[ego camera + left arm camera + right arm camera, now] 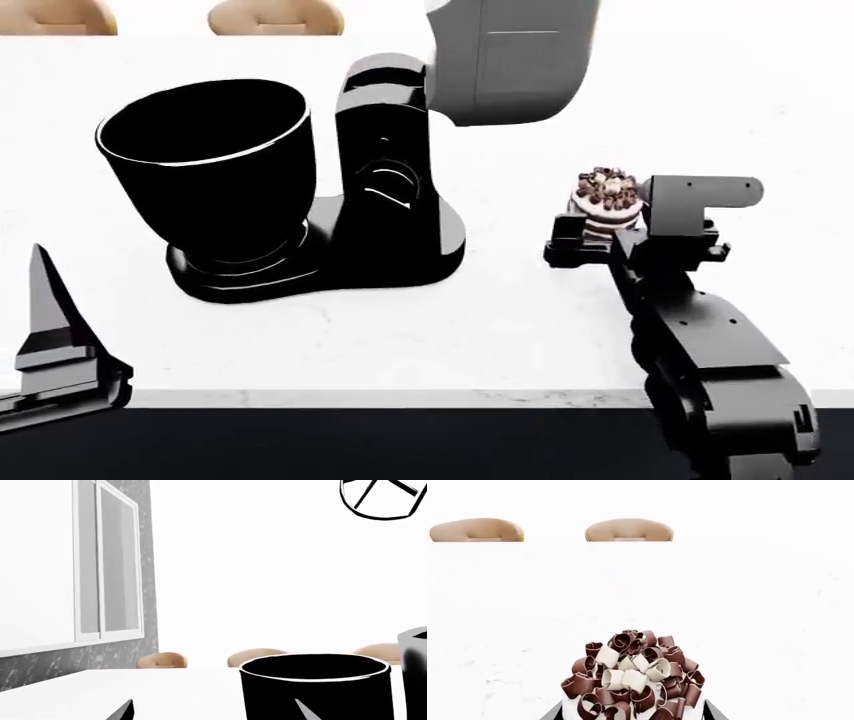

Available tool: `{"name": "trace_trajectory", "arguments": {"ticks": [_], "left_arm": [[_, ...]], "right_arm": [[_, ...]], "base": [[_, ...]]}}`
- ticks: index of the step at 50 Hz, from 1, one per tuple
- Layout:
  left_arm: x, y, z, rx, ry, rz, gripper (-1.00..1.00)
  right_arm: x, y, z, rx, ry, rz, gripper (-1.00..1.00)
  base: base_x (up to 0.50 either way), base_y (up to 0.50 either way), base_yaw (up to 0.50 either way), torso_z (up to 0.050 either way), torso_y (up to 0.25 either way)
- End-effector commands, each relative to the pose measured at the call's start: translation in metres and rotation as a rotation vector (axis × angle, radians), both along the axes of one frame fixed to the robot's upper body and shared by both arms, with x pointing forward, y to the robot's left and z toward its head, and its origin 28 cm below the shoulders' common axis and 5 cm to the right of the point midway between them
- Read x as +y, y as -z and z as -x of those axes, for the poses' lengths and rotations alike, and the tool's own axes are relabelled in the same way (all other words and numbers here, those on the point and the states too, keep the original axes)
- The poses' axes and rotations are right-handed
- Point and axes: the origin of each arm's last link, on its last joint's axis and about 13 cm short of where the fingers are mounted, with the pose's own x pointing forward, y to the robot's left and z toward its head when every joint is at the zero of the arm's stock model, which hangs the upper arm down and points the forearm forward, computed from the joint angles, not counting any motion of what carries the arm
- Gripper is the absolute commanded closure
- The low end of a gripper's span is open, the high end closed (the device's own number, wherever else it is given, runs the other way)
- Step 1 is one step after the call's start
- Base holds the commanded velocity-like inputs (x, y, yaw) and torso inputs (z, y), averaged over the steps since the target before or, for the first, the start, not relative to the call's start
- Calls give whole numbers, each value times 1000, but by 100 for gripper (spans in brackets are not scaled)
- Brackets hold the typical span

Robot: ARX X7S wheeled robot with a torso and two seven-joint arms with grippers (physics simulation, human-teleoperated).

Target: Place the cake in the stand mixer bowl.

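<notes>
The cake [603,200], a small round layer cake topped with brown and white curls, stands right of the mixer on the white counter. It fills the lower middle of the right wrist view [634,680]. My right gripper [597,235] has a finger on each side of it, and both fingers touch its sides [634,711]. The stand mixer bowl [207,165], large and glossy black, sits on the mixer's base at the left; it also shows in the left wrist view [313,690]. My left gripper [54,340] is open and empty at the near left, its fingers wide apart [213,703].
The mixer's black column and base [387,240] and its raised grey head [514,60] stand between bowl and cake. Tan chair backs [274,18] line the far side of the counter. The counter's front edge [400,398] runs near me. A window [107,565] is at the left wall.
</notes>
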Motion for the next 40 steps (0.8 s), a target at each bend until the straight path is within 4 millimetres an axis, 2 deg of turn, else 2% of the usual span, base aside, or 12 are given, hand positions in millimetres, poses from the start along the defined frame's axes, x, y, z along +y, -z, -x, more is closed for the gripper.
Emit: {"name": "trace_trajectory", "arguments": {"ticks": [1,12,19,23,30,35,40], "left_arm": [[0,-1,1,-3,4,1,-100],[-1,-1,1,-3,7,0,-100],[-1,-1,2,-2,9,-1,-100],[-2,0,1,-1,14,-2,-100],[-2,0,0,1,13,3,-100],[-2,0,1,-2,13,3,-100],[-2,0,1,-1,13,3,-100]], "right_arm": [[4,-20,42,-88,-42,43,100],[7,-18,93,-124,-62,26,100],[19,-18,129,-168,-148,35,100],[30,-25,146,-218,-208,66,100],[45,-36,157,-283,-315,102,100],[63,-50,166,-364,-461,143,100],[74,-49,175,-371,-542,155,100]], "base": [[0,0,0,0,0],[0,0,0,0,1],[0,0,0,0,1],[0,0,0,0,0],[0,0,0,0,1],[0,0,0,0,0],[0,0,0,0,2]]}}
